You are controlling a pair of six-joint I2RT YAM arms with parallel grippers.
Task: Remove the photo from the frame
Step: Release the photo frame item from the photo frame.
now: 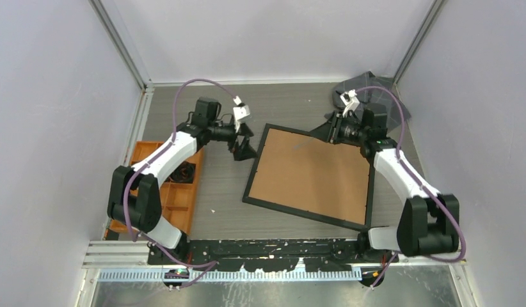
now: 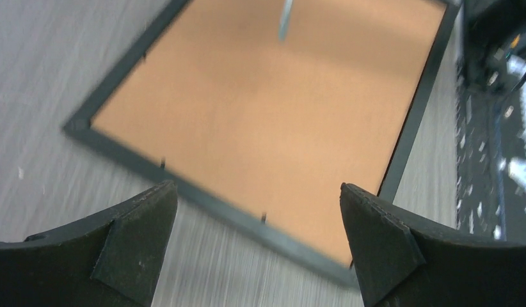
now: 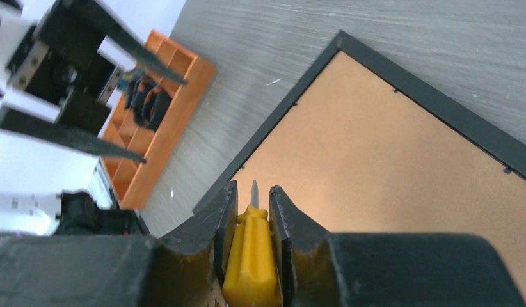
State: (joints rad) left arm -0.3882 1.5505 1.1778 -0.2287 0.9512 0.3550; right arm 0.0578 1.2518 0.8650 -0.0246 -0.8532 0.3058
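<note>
Top view: frame (image 1: 308, 176) lies back-up towards the right edge of the bench (image 1: 228, 192), photo hidden beneath. Left wrist: my left tool (image 2: 255, 188) gapes empty above it. Right wrist: my right tool (image 3: 253, 188) clamps a yellow screwdriver (image 3: 251, 256); prying the backing tabs (image 3: 505, 169) comes next, I judge

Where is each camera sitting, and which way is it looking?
Top: above and behind, looking down at the frame; the left arm and right arm show.
Left wrist: on the left arm, looking past its open left claw at the frame's brown back.
Right wrist: looks past the right claw, shut on a yellow screwdriver, toward the frame's brown back.
Shared: all see the frame; right wrist also sees the left claw.
</note>
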